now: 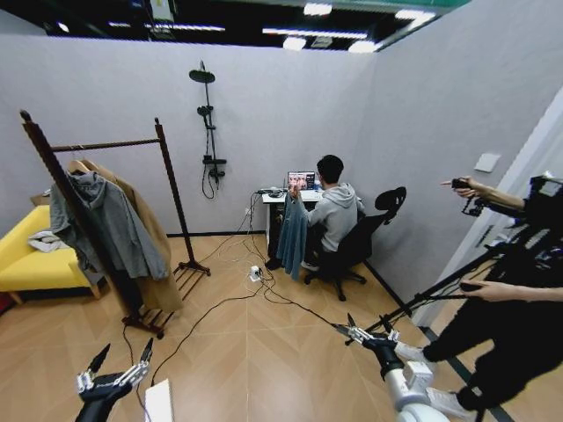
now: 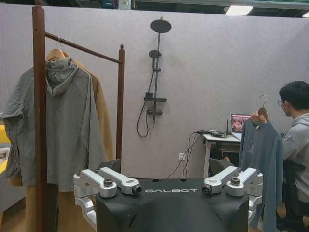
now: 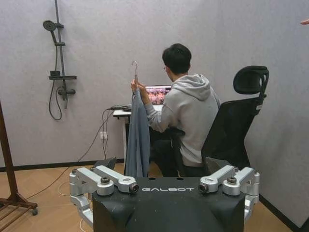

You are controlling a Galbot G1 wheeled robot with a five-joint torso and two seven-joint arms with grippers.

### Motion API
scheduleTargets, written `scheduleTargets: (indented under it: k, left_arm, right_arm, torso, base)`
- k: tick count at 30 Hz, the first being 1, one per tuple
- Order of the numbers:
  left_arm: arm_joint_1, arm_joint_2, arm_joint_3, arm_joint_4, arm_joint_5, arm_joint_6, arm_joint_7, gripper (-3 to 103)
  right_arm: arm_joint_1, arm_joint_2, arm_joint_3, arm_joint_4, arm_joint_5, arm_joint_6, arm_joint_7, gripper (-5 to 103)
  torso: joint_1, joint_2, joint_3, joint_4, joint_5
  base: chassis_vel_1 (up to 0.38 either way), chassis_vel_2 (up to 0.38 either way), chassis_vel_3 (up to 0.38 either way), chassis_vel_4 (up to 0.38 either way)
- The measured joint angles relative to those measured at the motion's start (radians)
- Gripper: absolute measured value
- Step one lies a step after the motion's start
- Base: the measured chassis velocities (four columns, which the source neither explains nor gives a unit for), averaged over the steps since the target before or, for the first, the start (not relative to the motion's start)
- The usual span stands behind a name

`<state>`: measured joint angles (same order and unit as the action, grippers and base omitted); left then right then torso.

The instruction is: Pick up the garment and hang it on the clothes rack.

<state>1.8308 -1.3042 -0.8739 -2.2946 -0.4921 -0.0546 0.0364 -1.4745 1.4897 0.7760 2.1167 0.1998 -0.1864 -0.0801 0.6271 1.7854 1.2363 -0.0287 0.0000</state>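
The task is at its start: no pickup has been made. The garment (image 1: 292, 236), a blue-green shirt-jacket on a hanger with a metal hook, is held up by the hand (image 3: 139, 89) of a seated person at a small desk (image 1: 280, 199) against the far wall, well apart from the robot. The clothes rack (image 1: 107, 145) stands at the robot's left front, also at a distance; its top bar carries two items, one grey hooded sweatshirt (image 1: 107, 225) and one tan coat (image 1: 145, 227) behind it, with free bar length remaining toward the far post. The left gripper (image 1: 117, 367) and the right gripper (image 1: 362, 332) are both low in front of the robot, jaws spread, holding nothing. Remaining steps, as judged from this layout: approach the garment, grasp it at the hanger, carry it to the rack and seat the hook over the bar. Count: one garment to be hung, one rack, two garments already on it, two grippers, one laptop (image 1: 301, 180), one wall-mounted shower fitting (image 1: 208, 123).
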Motion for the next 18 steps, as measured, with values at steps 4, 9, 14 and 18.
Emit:
scheduleTargets:
  k: [4,9,14,18]
  left_arm:
    - [0.0,0.0,0.0,0.0,0.0,0.0,0.0,100]
    - [0.0,0.0,0.0,0.0,0.0,0.0,0.0,100]
    - [0.0,0.0,0.0,0.0,0.0,0.0,0.0,100]
    - [0.0,0.0,0.0,0.0,0.0,0.0,0.0,100]
  right_arm:
    - [0.013,-0.046,-0.025,0.07,0.015,-0.041,-0.022,100]
    - [0.046,-0.097,-0.058,0.109,0.037,-0.105,-0.018,100]
    - [0.033,-0.092,-0.051,0.09,0.039,-0.089,-0.04,100]
    - [0.029,-0.094,-0.04,0.085,0.04,-0.071,-0.053,100]
  torso:
    - [0.0,0.0,0.0,-0.0002,-0.0002]
    - [0.0,0.0,0.0,0.0002,-0.0002]
    - [0.0,0.0,0.0,0.0,0.0]
    - [0.0,0.0,0.0,0.0,0.0]
  base:
    - [0.0,0.0,0.0,0.0]
    - [0.0,0.0,0.0,0.0]
    - [0.0,0.0,0.0,0.0]
    - [0.0,0.0,0.0,0.0]
